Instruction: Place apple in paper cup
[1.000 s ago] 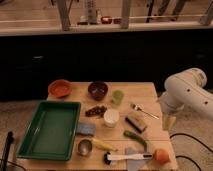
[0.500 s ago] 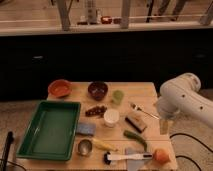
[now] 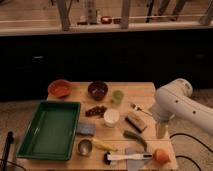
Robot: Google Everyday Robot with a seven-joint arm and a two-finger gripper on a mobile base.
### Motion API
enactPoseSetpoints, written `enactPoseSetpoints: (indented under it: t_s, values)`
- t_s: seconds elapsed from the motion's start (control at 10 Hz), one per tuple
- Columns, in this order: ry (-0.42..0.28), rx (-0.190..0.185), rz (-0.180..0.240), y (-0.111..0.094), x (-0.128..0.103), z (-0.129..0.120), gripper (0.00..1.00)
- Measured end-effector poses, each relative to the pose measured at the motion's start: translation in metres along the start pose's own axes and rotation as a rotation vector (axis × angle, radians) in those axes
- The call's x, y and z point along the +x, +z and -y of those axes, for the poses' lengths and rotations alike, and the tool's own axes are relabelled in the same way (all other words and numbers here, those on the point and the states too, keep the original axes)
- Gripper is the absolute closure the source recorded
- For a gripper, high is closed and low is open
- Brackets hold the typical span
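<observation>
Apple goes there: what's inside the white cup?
Nothing shows in the cup; its depth is hidden. The apple lies at the table's front right, pincer hovering near it.

The wooden table (image 3: 142,92) carried a green tray (image 3: 50,129) at left. An orange bowl (image 3: 59,88), dark bowl (image 3: 97,90) and green cup (image 3: 117,96) stood along the far edge. A white paper cup (image 3: 111,117) stood at centre, and the apple (image 3: 161,156) lay at the near right corner. The gripper (image 3: 160,131) hung over the right edge.

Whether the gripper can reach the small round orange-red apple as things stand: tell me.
Probably yes. The gripper hangs at the right edge of the wooden table, directly behind the apple, with nothing showing between them.
</observation>
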Motion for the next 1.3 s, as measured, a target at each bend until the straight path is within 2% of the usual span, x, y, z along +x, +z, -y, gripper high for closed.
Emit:
enactPoseSetpoints:
  t_s: [0.2, 0.7, 1.0, 1.3]
  values:
    - [0.007, 0.001, 0.003, 0.001, -0.002, -0.001, 0.2]
    - [0.033, -0.026, 0.024, 0.011, 0.025, -0.021, 0.2]
    - [0.028, -0.034, 0.049, 0.022, 0.029, -0.035, 0.2]
    - [0.025, -0.064, 0.068, 0.039, 0.032, -0.051, 0.2]
